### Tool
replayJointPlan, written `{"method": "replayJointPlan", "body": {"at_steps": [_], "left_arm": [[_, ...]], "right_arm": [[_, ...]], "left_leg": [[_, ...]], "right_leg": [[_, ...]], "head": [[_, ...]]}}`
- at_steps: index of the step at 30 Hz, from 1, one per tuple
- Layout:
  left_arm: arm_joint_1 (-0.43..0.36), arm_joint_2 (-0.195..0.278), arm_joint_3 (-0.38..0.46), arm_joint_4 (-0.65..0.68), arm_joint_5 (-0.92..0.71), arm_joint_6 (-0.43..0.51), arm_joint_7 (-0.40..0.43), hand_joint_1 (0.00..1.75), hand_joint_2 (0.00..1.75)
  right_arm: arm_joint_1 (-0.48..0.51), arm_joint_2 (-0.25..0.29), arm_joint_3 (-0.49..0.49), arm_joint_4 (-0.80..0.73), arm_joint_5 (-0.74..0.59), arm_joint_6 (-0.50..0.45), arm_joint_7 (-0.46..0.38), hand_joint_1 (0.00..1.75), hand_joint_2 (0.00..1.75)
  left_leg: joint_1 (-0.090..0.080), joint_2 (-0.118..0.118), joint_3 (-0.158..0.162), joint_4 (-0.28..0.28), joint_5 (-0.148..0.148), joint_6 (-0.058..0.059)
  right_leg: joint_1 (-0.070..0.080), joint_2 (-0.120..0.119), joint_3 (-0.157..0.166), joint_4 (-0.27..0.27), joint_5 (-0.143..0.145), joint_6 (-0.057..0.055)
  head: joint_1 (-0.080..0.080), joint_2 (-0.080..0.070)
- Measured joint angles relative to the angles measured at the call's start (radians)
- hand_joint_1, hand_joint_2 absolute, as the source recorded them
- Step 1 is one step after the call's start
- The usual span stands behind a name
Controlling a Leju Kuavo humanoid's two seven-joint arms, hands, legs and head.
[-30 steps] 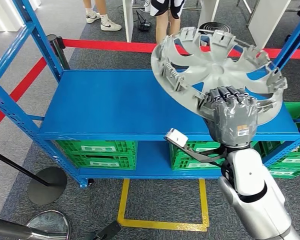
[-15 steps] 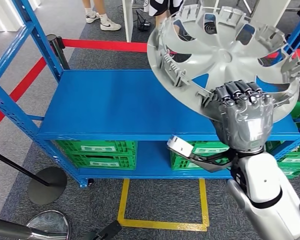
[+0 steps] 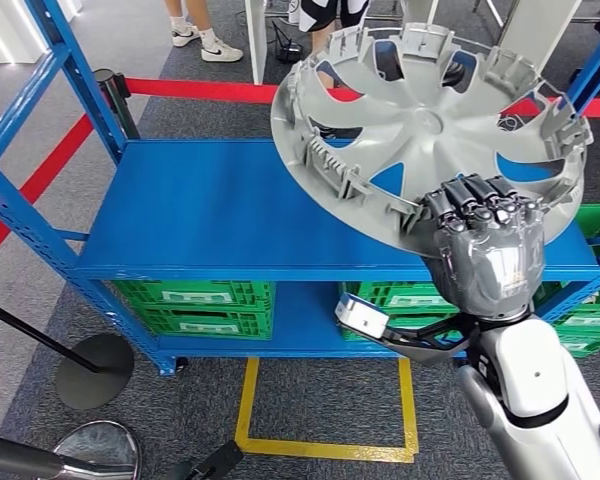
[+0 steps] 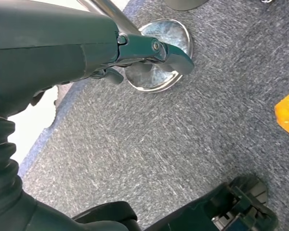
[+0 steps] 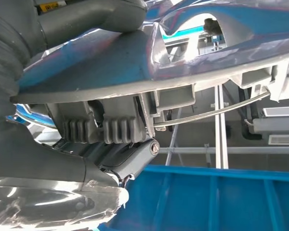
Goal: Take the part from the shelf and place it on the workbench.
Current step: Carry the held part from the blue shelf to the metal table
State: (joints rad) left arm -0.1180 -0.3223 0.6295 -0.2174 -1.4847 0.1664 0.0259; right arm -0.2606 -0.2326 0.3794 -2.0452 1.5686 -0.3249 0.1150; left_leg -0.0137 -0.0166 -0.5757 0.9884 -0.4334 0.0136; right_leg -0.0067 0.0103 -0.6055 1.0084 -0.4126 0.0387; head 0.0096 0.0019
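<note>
The part is a grey plastic wheel cover [image 3: 425,130] with its ribbed inner side up. My right hand [image 3: 487,245] grips its near rim and holds it tilted in the air above the right end of the blue shelf [image 3: 206,210]. Close up in the right wrist view, the cover's rim [image 5: 208,53] sits clamped between the thumb and the fingers [image 5: 128,159]. My left hand [image 4: 81,48] hangs low over the grey carpet with its fingers apart and nothing in them.
Green crates [image 3: 195,305] fill the shelf's lower level. Blue uprights [image 3: 78,80] frame the shelf on both sides. A red barrier strap [image 3: 206,88] runs behind it, and people's legs [image 3: 199,25] stand beyond. A stanchion base [image 3: 93,370] and yellow floor marking [image 3: 327,445] lie nearby.
My right hand has drawn the wheel cover nearer and leftward. The cover looms larger and higher in the head view.
</note>
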Motion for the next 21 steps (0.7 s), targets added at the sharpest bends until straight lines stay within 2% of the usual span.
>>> {"method": "replayJointPlan", "body": {"at_steps": [8,13,15,16,17,19,20,21], "left_arm": [[0.003,0.002,0.007,0.0,0.0,0.014,0.008,0.0,1.75],[0.007,0.003,0.012,0.0,0.0,0.035,0.016,0.0,1.75],[0.009,0.002,0.014,0.0,0.0,0.039,0.016,0.0,1.75],[0.009,0.002,0.015,0.0,0.0,0.04,0.016,0.0,1.75],[0.01,0.002,0.017,0.0,0.0,0.042,0.016,0.0,1.75],[0.011,0.002,0.021,0.0,0.0,0.045,0.016,0.0,1.75],[0.012,0.002,0.023,0.0,0.0,0.047,0.016,0.0,1.75],[0.013,0.002,0.025,0.0,0.0,0.048,0.017,0.0,1.75]], "right_arm": [[0.004,0.011,0.002,0.022,0.0,0.006,0.033,1.75,1.75],[0.013,0.018,0.006,0.031,0.0,0.007,0.035,1.75,1.75],[0.016,0.019,0.007,0.032,0.0,0.007,0.035,1.75,1.75],[0.017,0.019,0.007,0.032,0.0,0.007,0.035,1.75,1.75],[0.018,0.019,0.008,0.032,0.0,0.007,0.035,1.75,1.75],[0.02,0.019,0.008,0.032,0.0,0.008,0.033,1.75,1.75],[0.022,0.019,0.008,0.033,0.0,0.008,0.033,1.75,1.75],[0.024,0.019,0.009,0.035,0.0,0.008,0.032,1.75,1.75]], "left_leg": [[-0.006,0.0,-0.001,0.002,-0.002,0.005],[-0.013,0.0,-0.003,0.005,-0.004,0.019],[-0.008,0.001,0.0,-0.005,0.006,0.027],[-0.004,0.002,0.002,-0.01,0.011,0.03],[-0.001,0.003,0.004,-0.013,0.015,0.033],[0.0,0.003,0.003,-0.013,0.016,0.034],[0.0,0.003,0.003,-0.013,0.015,0.034],[0.0,0.003,0.003,-0.012,0.015,0.034]], "right_leg": [[-0.006,0.0,0.0,0.0,0.001,0.005],[-0.013,0.0,0.001,-0.004,0.002,0.017],[-0.013,0.0,-0.002,-0.002,-0.002,0.025],[-0.012,-0.001,-0.011,0.015,-0.018,0.027],[-0.011,-0.002,-0.028,0.056,-0.045,0.029],[-0.012,-0.002,-0.084,0.189,-0.114,0.031],[-0.012,-0.002,-0.109,0.248,-0.134,0.032],[-0.013,-0.003,-0.121,0.277,-0.134,0.034]], "head": [[0.0,0.0],[-0.001,0.0],[0.0,0.0],[0.001,0.0],[0.003,0.0],[0.005,0.0],[0.005,0.0],[0.005,0.0]]}}
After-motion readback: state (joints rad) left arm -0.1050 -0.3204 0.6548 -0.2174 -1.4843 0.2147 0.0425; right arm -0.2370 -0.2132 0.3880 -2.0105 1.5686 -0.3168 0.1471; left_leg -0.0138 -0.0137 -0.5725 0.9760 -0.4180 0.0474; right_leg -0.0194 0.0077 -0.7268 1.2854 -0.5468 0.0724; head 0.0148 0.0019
